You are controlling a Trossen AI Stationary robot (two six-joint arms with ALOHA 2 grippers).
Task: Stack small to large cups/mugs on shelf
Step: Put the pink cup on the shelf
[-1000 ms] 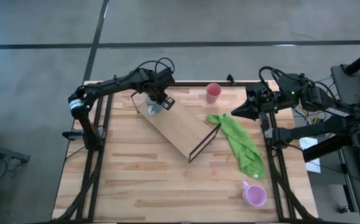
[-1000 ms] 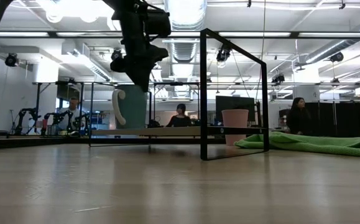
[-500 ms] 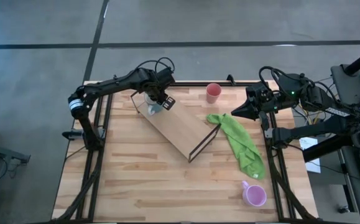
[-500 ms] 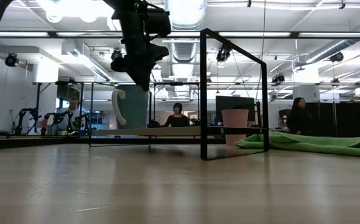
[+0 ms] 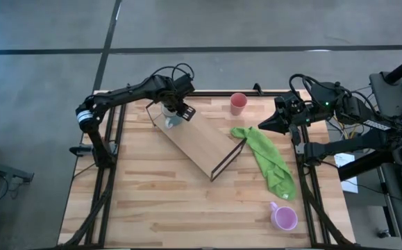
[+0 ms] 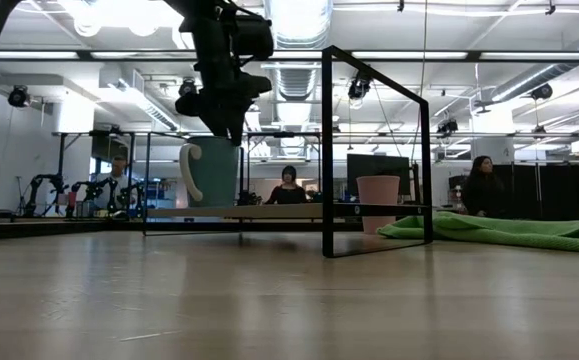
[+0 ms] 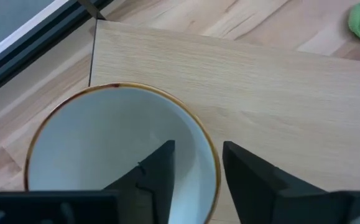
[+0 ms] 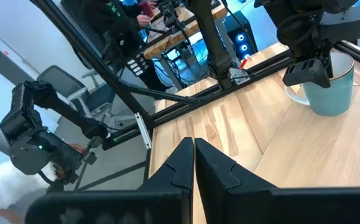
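Left gripper (image 5: 173, 115) opened around the rim of the pale mug (image 6: 212, 173) on the shelf (image 5: 202, 144)
One finger sits inside the mug, one outside, at the shelf's far end. Right gripper (image 5: 262, 126) waits pressed together at the table's right edge. Pink cup (image 5: 238, 103) stands off the shelf; purple mug (image 5: 283, 217) near the front corner

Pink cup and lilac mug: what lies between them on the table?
In the high view, the green cloth lies between the pink cup and the lilac mug.
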